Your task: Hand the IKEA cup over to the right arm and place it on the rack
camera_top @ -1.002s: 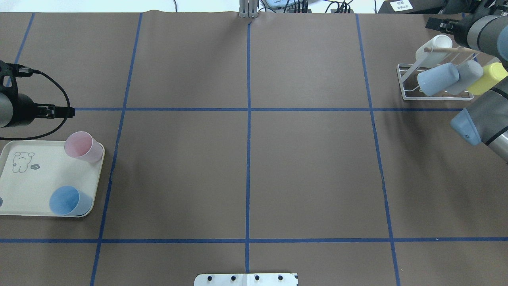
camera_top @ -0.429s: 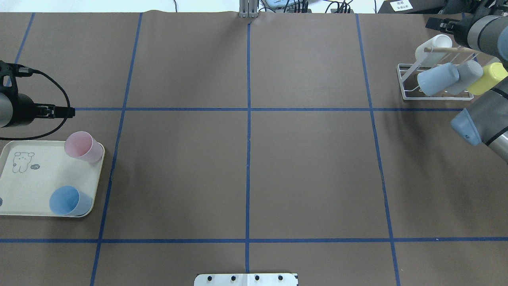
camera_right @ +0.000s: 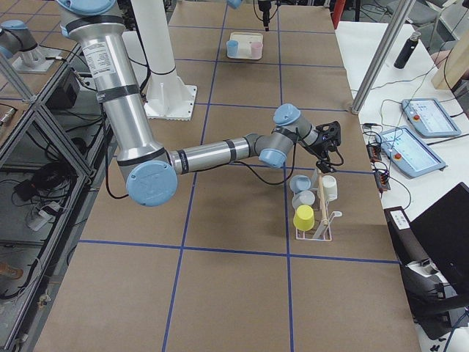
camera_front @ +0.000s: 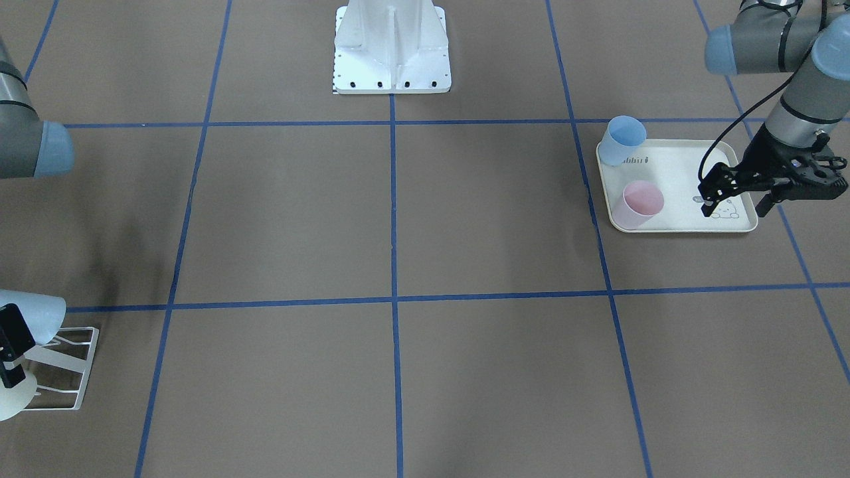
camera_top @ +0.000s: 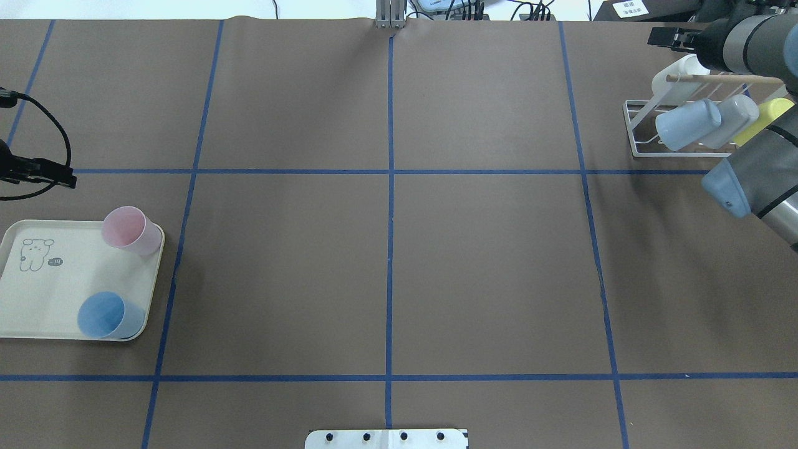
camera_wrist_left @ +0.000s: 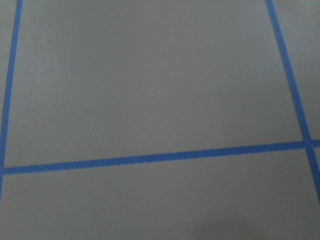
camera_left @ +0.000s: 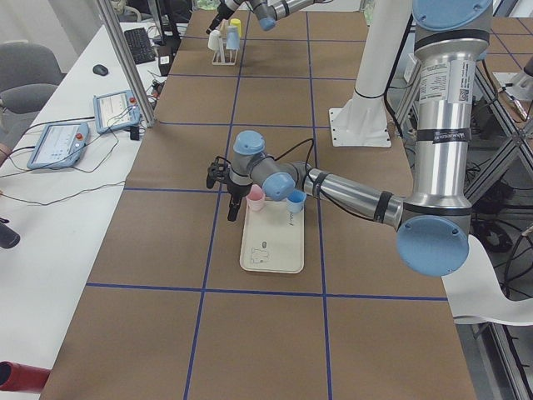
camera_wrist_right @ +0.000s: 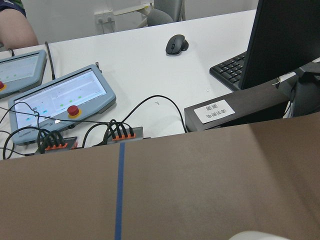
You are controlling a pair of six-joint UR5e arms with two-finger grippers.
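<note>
**Left tool.** The left tool (camera_front: 736,202) hangs above the surface (camera_top: 386,268) with its fingers spread and nothing between them. In the overhead view it sits at the left edge of the frame, above the upper edge of the tray (camera_top: 56,293) and apart from it. In the front-facing view it overlaps the right end of the tray, beside the rabbit print. It touches neither cup. Its wrist view shows only brown paper and blue tape lines. A black cable (camera_top: 56,131) loops from its wrist.

**Right tool.** The right tool (camera_top: 658,36) is in the upper right of the overhead view, just above the white cup (camera_top: 679,78) in the frame. Its fingers are spread; whether it touches that cup cannot be told. A white rim shows at the bottom edge of its wrist view.

**Cups.**
- The pink cup (camera_top: 129,229) stands upright in the upper right corner of the tray.
- The blue cup (camera_top: 109,315) stands upright near the lower right corner of the tray.
- The rack (camera_top: 631,134) carries four cups, each tilted on a peg: white, pale blue cup (camera_top: 686,123), grey cup (camera_top: 735,115) and yellow cup (camera_top: 770,115).

**Surroundings.** The tray and the rack stand well apart, at opposite ends of the surface. The right arm's wrist (camera_top: 729,187) lies at the rack's lower right and covers part of the yellow cup. Two control pendants (camera_wrist_right: 60,100), a mouse (camera_wrist_right: 176,44) and a keyboard (camera_wrist_right: 235,70) lie on a white desk past the surface.
</note>
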